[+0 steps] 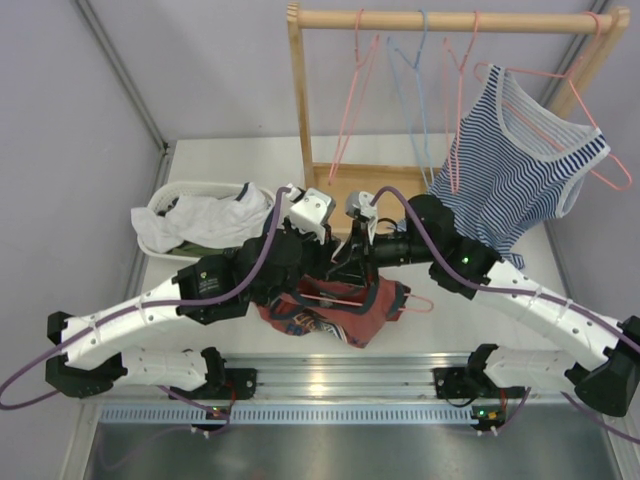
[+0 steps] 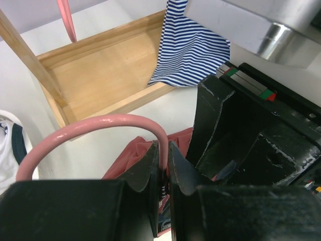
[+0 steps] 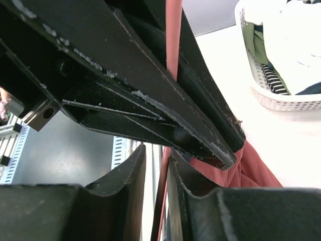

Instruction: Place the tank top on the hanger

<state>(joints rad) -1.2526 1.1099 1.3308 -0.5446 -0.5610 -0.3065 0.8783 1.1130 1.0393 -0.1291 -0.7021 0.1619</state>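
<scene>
A: Well, nearest first. Anything under the wrists?

B: Only the tank top [image 1: 335, 318], heaped on the white table [image 1: 440, 335] just past the arm bases, beneath both grippers. Already on the hanger [image 2: 100, 123]: pink wire running inside the bunched cloth, one end poking out on the right.

A: And the grips?

B: Left gripper [image 2: 163, 156] pinched tight on the wire just below the hook. Right gripper [image 3: 156, 168] parted a little, with a thin reddish strand running through the gap, close against one side, not clamped.

A: Containers, then?

B: Farther back on the left, a white basket [image 1: 165, 205] with a white cloth [image 1: 215, 218] piled on top, olive and striped fabric underneath. Behind the wrists, a shallow wooden tray [image 2: 100, 80] at the rack's foot, with the hem of the striped tank top [image 1: 520, 165] drooping over its rim. Farthest, that striped top hung from the wooden rail [image 1: 440, 18], beside spare pink hangers [image 1: 355, 100] and a light blue hanger [image 1: 415, 90].

A: Look of the red one?

B: Rust-red, rumpled, dark navy trim along an edge, a scrap of blue-and-white print facing up.
</scene>
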